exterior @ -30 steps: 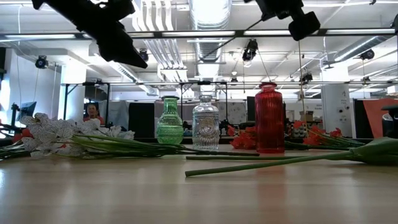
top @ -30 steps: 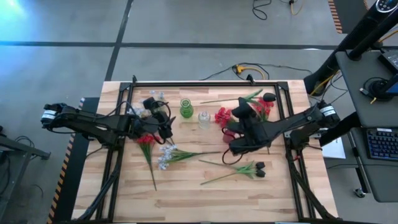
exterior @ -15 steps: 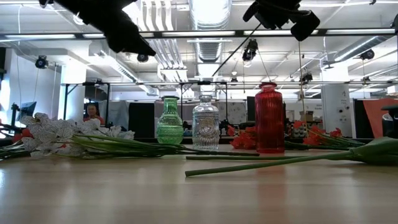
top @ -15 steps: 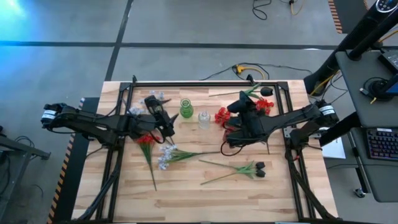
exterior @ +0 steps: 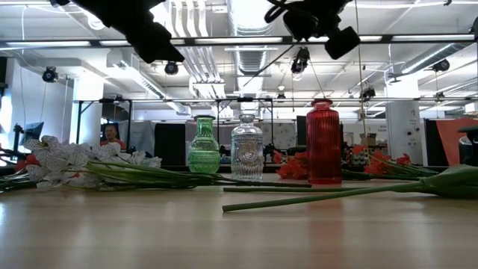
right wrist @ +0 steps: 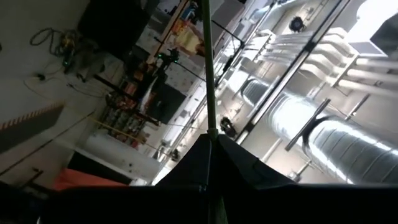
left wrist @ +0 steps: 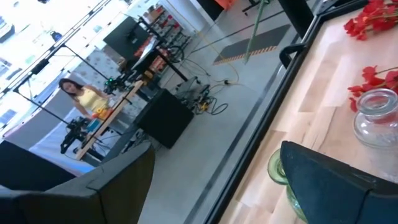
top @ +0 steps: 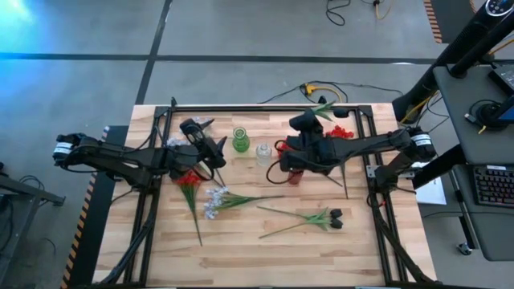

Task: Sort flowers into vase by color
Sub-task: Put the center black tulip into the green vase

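My right gripper (top: 307,113) (exterior: 305,15) is raised above the clear vase (top: 263,152) (exterior: 247,153) and the red vase (top: 293,175) (exterior: 323,142), shut on a green stem (right wrist: 207,68). That spray's leaves (top: 325,107) show near the far edge; I cannot tell its blossom colour. My left gripper (top: 201,125) (left wrist: 211,180) hangs open in the air left of the green vase (top: 239,140) (exterior: 204,153), holding nothing. Lying flat on the table are a pale blue-white spray (top: 217,197), a red spray (top: 189,181) and dark-budded sprays (top: 331,215). My right gripper pinches the green stem (right wrist: 209,134) between its two shut fingers, which point along it. The stem runs on past the fingertips. In the low view its bare length (exterior: 276,56) slants down toward the table's left, lifted clear of the table.
More red blossoms (top: 287,148) lie by the clear vase and near the table's right far corner (top: 341,132). A black metal frame (top: 265,107) rims the far edge and both sides. The near half of the wooden table (top: 265,257) carries only the long stems.
My right gripper has moved toward the far edge, over the vases, turning as it went. The spray it holds still slants in the air. My left gripper has shifted a little toward the far edge.
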`<state>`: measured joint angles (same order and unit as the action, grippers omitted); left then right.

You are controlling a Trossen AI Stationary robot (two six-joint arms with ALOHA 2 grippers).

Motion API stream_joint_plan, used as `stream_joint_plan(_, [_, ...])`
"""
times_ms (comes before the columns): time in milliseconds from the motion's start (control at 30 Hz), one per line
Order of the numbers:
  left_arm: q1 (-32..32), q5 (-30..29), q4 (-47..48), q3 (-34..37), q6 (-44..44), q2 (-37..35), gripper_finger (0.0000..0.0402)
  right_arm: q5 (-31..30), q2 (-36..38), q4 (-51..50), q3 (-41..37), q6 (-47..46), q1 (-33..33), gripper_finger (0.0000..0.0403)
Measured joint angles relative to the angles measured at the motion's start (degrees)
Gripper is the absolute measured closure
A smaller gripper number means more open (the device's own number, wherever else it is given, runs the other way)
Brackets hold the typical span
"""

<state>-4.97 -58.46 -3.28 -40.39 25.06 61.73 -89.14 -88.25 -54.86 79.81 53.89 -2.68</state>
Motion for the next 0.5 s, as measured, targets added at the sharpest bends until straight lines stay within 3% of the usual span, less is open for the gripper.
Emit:
stream_joint_plan(267, [0.11, -1.4, -0.16, 0.01, 0.86, 0.02, 0.0074, 6.39, -1.75, 7.95, 0.29, 10.16, 1.71, 0.0391])
stream_joint_plan(500, [0.11, -8.31, -0.16, -0.01, 1.29, 0.0, 0.0074, 15.0, -1.98, 27.9, 0.35, 26.05, 4.94, 0.0391])
